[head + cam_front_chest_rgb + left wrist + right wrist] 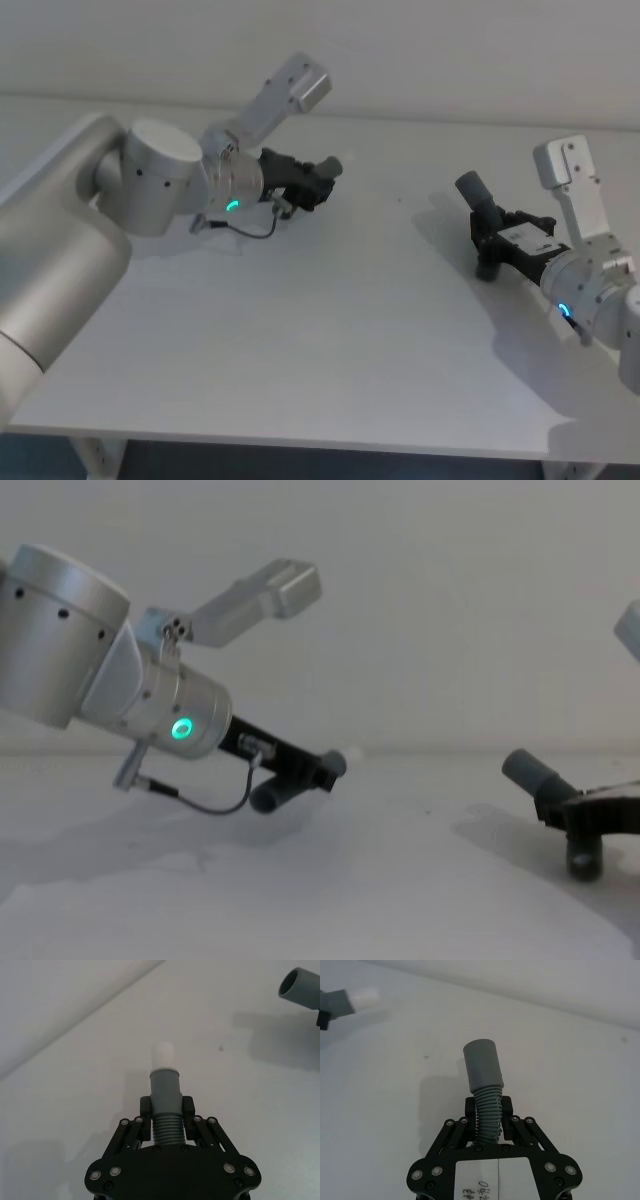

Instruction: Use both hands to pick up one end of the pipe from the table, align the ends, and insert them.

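Observation:
My left gripper [313, 186] is shut on a dark grey pipe piece [165, 1091] at its ribbed section. Its end, a paler narrow tip [163, 1055], points toward the right arm. In the chest view this piece [276, 794] hangs just above the white table [330, 340] at the back left. At the right, my right gripper [494, 238] is shut on the other pipe piece [483, 1066], also at its ribbed section. Its open round mouth [296, 986] faces the left gripper. The two ends are well apart, with bare table between them.
A pale grey wall [420, 50] runs behind the table's far edge. A thin cable [215, 805] loops under the left wrist with the green ring [181, 729]. Open table surface lies between and in front of the arms.

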`<action>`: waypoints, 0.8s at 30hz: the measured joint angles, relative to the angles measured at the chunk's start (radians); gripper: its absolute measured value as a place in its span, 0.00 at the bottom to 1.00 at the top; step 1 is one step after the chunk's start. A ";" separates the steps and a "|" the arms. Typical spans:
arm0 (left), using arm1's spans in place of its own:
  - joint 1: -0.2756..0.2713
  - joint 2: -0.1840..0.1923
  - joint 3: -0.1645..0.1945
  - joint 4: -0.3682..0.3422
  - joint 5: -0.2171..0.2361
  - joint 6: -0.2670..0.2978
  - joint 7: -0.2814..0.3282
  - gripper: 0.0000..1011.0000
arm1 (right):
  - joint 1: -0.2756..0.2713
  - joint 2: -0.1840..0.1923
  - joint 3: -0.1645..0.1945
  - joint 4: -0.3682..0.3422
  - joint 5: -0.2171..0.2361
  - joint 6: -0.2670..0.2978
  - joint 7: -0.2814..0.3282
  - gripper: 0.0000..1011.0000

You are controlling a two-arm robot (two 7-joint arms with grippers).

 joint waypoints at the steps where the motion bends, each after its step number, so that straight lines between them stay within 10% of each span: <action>1: -0.005 0.001 0.003 0.000 0.003 -0.002 -0.005 0.35 | -0.004 0.008 -0.001 -0.004 -0.005 -0.023 0.009 0.28; 24: -0.143 0.067 0.095 0.043 0.029 -0.155 -0.279 0.35 | -0.031 0.196 -0.025 -0.027 -0.071 -0.356 0.236 0.28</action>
